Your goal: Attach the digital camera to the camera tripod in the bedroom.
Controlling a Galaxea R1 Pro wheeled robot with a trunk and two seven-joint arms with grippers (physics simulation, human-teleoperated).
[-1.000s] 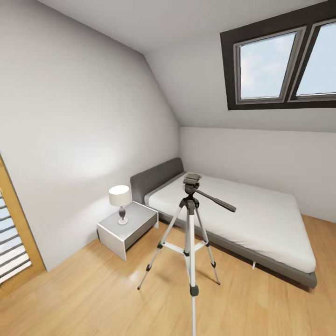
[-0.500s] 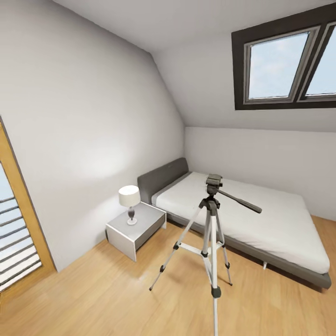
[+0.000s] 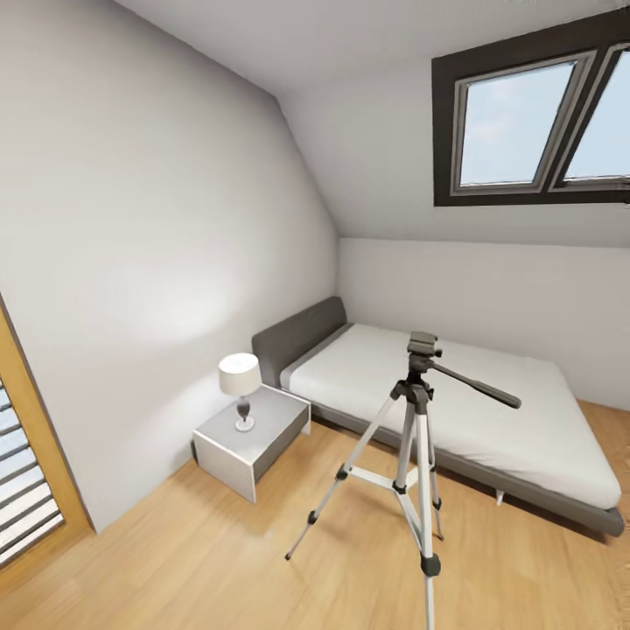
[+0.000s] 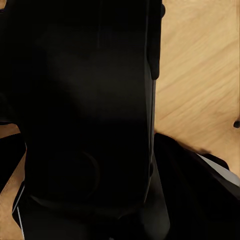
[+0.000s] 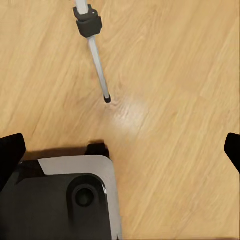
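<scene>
Camera tripod upright beside bed; its foot ahead of right claw (clench unclear).

The head view has swung; the camera tripod stands unmoved.

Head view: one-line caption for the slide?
Attic bedroom: camera tripod stands on the wood floor before a grey bed, beside a nightstand and lamp.

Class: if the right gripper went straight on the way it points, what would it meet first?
Probably the bare wood floor, near the tripod leg's foot; depth is unclear.
</scene>
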